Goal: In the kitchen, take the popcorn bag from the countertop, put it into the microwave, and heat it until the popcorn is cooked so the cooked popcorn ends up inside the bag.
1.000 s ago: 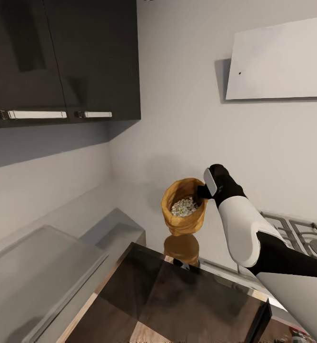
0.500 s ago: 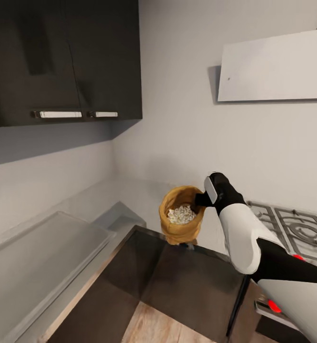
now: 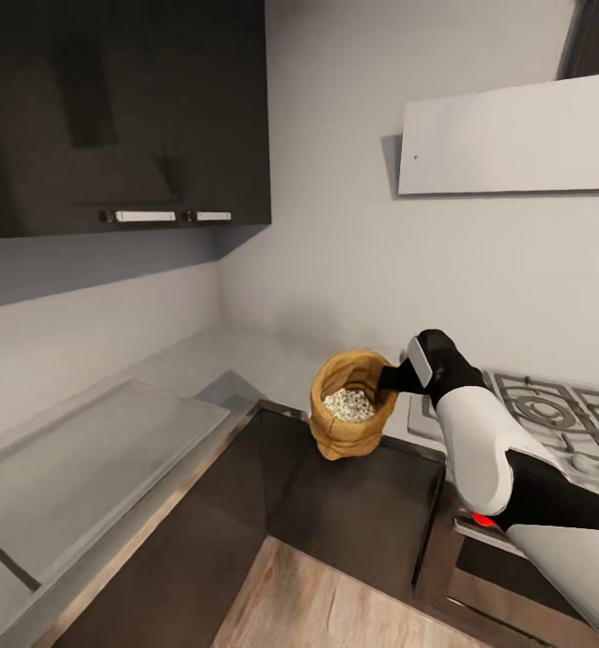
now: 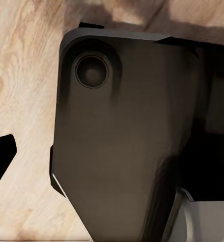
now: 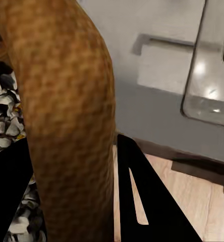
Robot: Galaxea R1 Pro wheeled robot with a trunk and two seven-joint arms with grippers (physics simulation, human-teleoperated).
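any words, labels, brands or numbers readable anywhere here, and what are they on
None: no readable text, label, brand or number in any view.
The popcorn bag, held in the right hand, is plain woven cloth with no print.
The dark wall cabinets and the pale hood carry no lettering; the hood has one tiny dark dot, not a character.
The stove front shows a red glow, not a sign or number.

The popcorn bag [image 3: 351,407] looked like coarse woven burlap, matt and rough. The countertop [image 3: 93,450] was smooth grey metal with a dull sheen. Cabinet fronts [image 3: 353,513] were dark and glossy, the floor [image 3: 326,603] pale grained wood.
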